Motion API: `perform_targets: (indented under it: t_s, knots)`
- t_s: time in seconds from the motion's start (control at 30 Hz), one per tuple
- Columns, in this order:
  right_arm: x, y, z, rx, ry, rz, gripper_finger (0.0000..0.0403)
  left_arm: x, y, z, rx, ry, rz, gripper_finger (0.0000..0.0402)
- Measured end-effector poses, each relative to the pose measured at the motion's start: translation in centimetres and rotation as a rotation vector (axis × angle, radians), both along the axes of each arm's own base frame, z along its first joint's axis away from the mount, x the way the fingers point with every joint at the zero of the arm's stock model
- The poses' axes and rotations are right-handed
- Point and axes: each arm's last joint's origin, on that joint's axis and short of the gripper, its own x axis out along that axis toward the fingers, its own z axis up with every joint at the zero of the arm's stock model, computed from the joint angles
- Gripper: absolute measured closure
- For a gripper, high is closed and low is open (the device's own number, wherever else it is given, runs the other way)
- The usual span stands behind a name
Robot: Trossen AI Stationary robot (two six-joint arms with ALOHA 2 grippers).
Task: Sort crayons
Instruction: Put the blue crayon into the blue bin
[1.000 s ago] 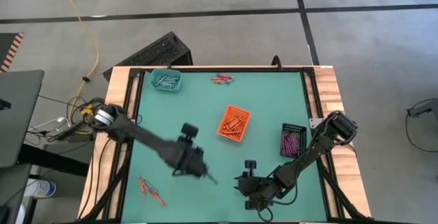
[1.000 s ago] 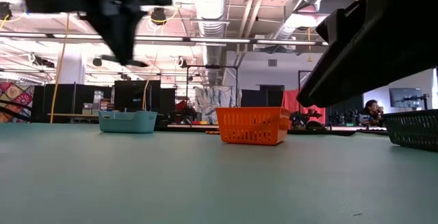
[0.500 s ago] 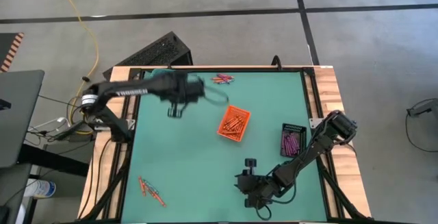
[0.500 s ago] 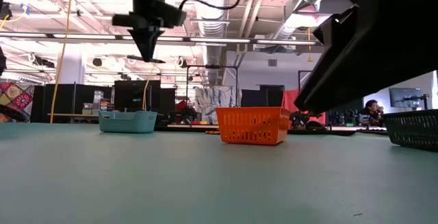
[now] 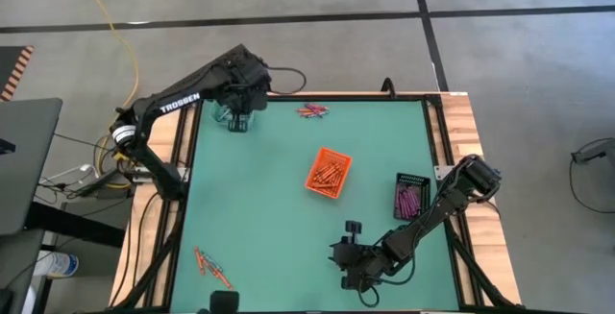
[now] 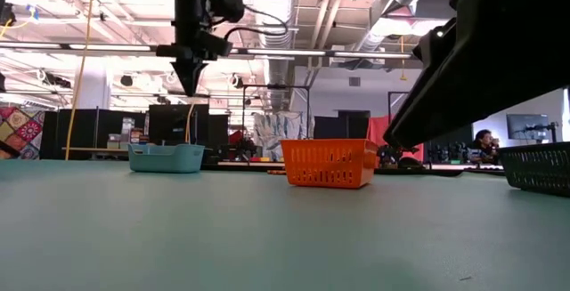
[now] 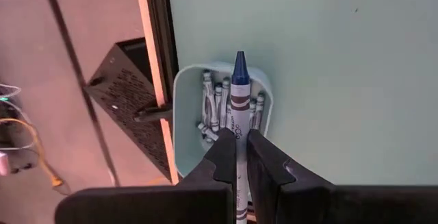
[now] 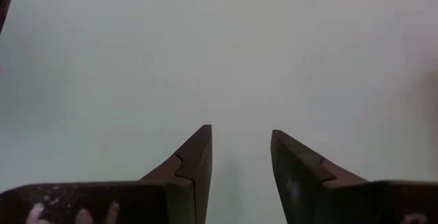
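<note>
My left gripper (image 7: 238, 140) hangs above the teal tray (image 7: 183, 107) at the table's far left corner, shut on a blue-grey crayon (image 7: 239, 90). Several more blue-grey crayons (image 7: 213, 107) lie in that tray. In the high view the left gripper (image 5: 238, 122) covers part of the teal tray (image 5: 222, 113). In the low view it (image 6: 189, 82) hangs well above the teal tray (image 6: 166, 157). My right gripper (image 8: 239, 152) stands open over bare table near the front edge (image 5: 363, 285). My left gripper pinches the crayon's paper-wrapped shaft (image 7: 237, 122) between its two fingers. The crayon lies along the fingers, and its blue tip (image 7: 239, 65) sticks out past the fingertips. The fingers point steeply down from above. The crayon is lifted clear, over the teal tray.
An orange tray (image 5: 329, 173) with orange-red crayons stands mid-table, and a dark tray (image 5: 410, 197) with purple-pink crayons stands at the right. Loose crayons (image 5: 312, 111) lie by the far edge; orange-red ones (image 5: 211, 266) lie near the front left corner.
My left gripper has swung from the near middle of the table toward the far left corner, rising and rolling about its own line. It now hangs over the teal tray and has stayed shut.
</note>
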Motion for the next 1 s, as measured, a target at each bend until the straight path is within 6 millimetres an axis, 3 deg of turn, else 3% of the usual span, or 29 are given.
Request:
perform_targets:
  t_s: [0.13, 0.33, 0.5, 0.77, 1.0]
  knots:
    - [0.0, 0.0, 0.0, 0.013, -0.001, -0.014, 0.0258, -1.5, 1.4, -1.7, -0.028, 0.043, 0.029, 0.0401]
    - [-0.1, 0.1, 0.0, 0.046, -0.005, -0.044, 0.0258, -4.5, 3.2, -6.7, -0.043, 0.137, 0.127, 0.04]
    - [-0.2, 0.2, -0.1, 0.045, -0.002, -0.045, 0.0258, -5.2, 3.6, -9.3, -0.028, 0.119, 0.117, 0.0392]
    - [0.0, -0.1, 0.0, 0.051, -0.015, -0.067, 0.0258, -4.9, 3.9, -10.4, 0.04, 0.085, 0.057, 0.0384]
    - [0.0, -0.1, 0.0, 0.061, -0.017, -0.077, 0.0258, -4.9, 3.9, -10.4, 0.046, 0.071, 0.118, 0.03]
